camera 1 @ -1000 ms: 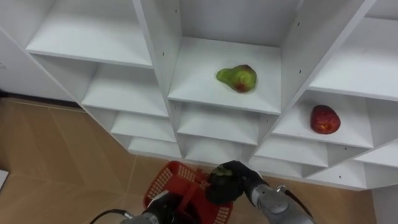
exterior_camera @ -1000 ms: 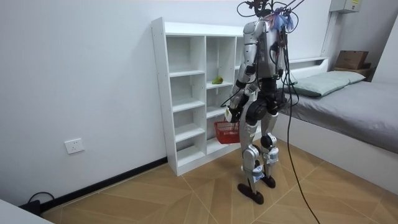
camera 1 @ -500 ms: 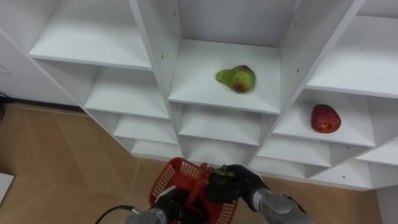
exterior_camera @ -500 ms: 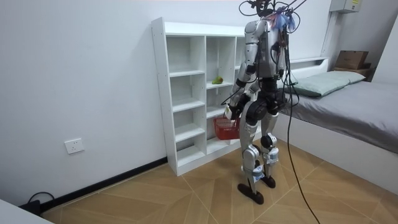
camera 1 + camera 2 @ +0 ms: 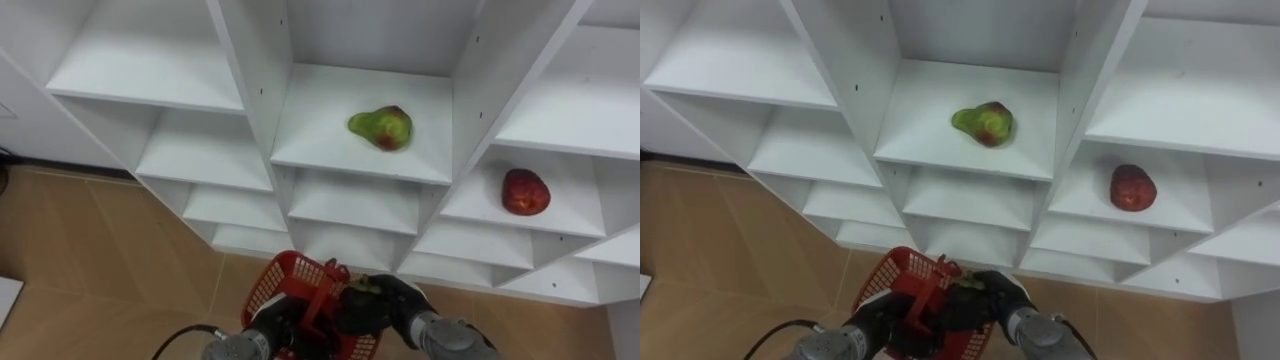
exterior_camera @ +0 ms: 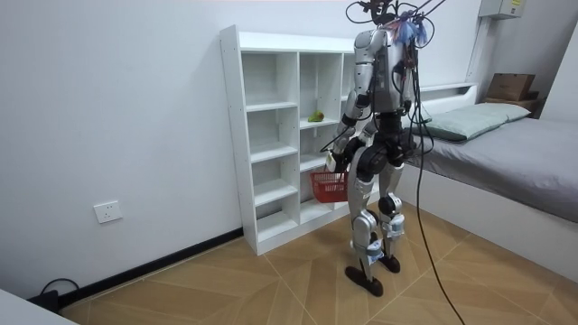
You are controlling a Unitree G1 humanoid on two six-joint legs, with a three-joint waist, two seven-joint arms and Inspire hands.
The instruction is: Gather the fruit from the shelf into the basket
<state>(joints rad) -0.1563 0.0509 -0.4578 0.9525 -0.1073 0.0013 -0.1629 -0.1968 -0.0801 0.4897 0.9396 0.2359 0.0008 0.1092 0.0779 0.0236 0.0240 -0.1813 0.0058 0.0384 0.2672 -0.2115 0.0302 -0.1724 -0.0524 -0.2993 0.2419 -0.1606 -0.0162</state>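
Right hand (image 5: 395, 305): grips dark fruit (image 5: 358, 300), still held over basket (image 5: 270, 285).
Left hand (image 5: 275, 328): grips basket handle.
Shelved: pear (image 5: 381, 126) 12 o'clock, apple (image 5: 524, 191) 2 o'clock.

Smooth white board, red plastic, wood grain.
On the closet (image 5: 330, 140) shelves' matt laminate, a smooth-skinned green fruit (image 5: 381, 126) and a faintly glossy red fruit (image 5: 523, 191); below the closet, a shiny plastic lattice basket (image 5: 272, 285), a dull dark fruit (image 5: 358, 298), softly sheened wooden parquet floor (image 5: 90, 260).
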